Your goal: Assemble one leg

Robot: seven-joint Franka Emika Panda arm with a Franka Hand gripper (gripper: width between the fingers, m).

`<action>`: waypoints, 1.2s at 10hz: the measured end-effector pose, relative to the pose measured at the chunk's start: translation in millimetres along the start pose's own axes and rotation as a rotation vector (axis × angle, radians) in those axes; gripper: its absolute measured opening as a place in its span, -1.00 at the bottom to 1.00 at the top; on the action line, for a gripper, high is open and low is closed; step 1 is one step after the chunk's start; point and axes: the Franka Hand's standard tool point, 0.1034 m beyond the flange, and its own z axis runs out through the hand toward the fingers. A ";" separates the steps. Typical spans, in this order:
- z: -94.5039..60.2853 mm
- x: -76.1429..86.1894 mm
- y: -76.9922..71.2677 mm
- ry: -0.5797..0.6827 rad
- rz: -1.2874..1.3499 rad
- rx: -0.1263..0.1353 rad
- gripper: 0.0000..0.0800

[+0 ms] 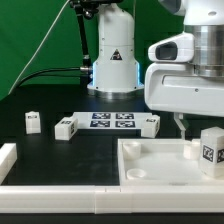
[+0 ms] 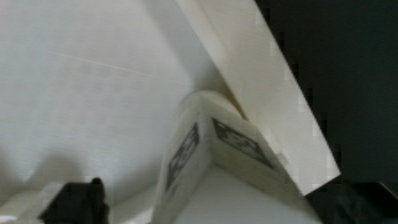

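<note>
One leg (image 1: 211, 148), a small white block with a tag, stands on the right part of the white tray (image 1: 150, 165). My gripper (image 1: 203, 127) hangs right over it, with one finger (image 1: 183, 125) just to the exterior view's left of the leg and apart from it. In the wrist view the leg (image 2: 222, 150) lies between the two dark fingertips (image 2: 75, 202), which stand wide with gaps on both sides, so the gripper (image 2: 219, 208) is open around it. The tray floor and rim (image 2: 249, 60) fill that view.
Three more legs lie on the black table: one at far left (image 1: 33, 122), one (image 1: 65, 127) at the left end of the marker board (image 1: 112, 121) and one (image 1: 151, 123) at its right end. The robot base (image 1: 112, 60) stands behind. A white edge piece (image 1: 8, 158) sits at front left.
</note>
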 end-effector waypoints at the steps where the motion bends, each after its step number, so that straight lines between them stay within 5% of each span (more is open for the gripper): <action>1: -0.3 0.7 1.5 0.000 -0.147 -0.001 0.62; 6: 0.6 -1.6 -0.5 -0.005 -0.567 0.001 0.62; 8: 0.7 -1.6 -0.4 -0.005 -0.567 0.001 0.02; 9: 0.7 -1.6 -0.5 -0.005 -0.557 0.002 0.02; 10: 0.7 -1.6 -0.5 -0.005 -0.532 0.002 -0.28; 12: 0.9 -2.0 -1.4 -0.003 -0.391 0.003 -0.28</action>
